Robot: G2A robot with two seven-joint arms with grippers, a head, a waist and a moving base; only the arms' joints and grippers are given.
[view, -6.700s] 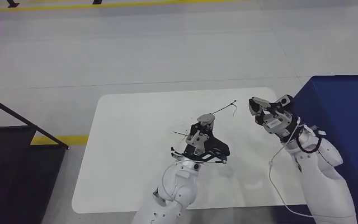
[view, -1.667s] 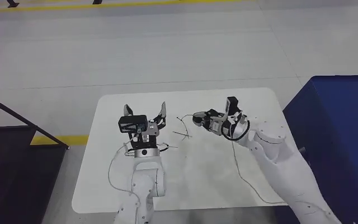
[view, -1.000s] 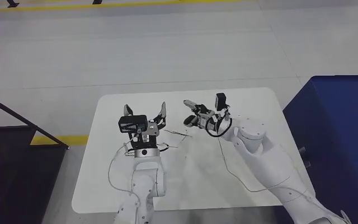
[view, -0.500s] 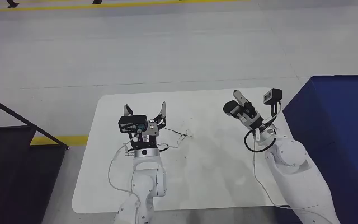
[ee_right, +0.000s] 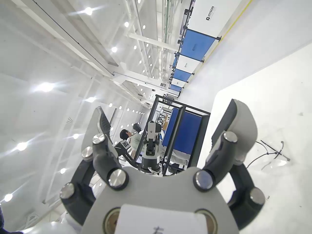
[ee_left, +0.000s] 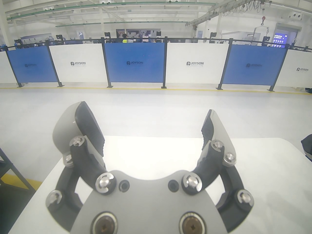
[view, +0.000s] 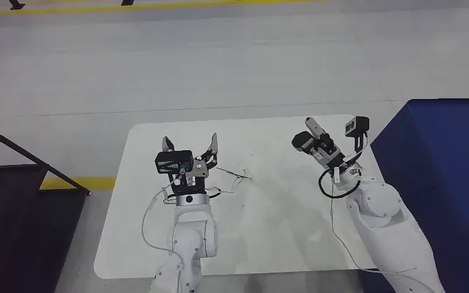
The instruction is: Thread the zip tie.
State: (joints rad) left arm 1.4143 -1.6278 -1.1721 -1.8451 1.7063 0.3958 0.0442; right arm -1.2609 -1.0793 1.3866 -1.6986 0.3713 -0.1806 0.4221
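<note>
The zip tie [view: 236, 174] is seen lying flat on the white tabletop [view: 146, 227] as a loose tangle of thin dark strands. It is placed between the two arms, nearer to the left one, and is touched by neither gripper.

The left gripper [view: 190, 141] is held over the left half of the tabletop and pointed toward its far edge. Its fingers [ee_left: 87, 127] are spread wide and released, as is plain in the left wrist view, where the left gripper [ee_left: 146, 113] is framed against the tabletop [ee_left: 156, 152] and a fence of blue and white panels [ee_left: 134, 62].

The right gripper [view: 305, 132] is held near the far right corner of the tabletop, well apart from the zip tie. Its fingers [ee_right: 231, 122] are likewise released and empty. In the right wrist view the zip tie [ee_right: 270, 152] is seen on the tabletop [ee_right: 287, 86] beyond one finger of the right gripper [ee_right: 165, 109]. A blue barrier [view: 432, 139] is set beside the tabletop's right edge.
</note>
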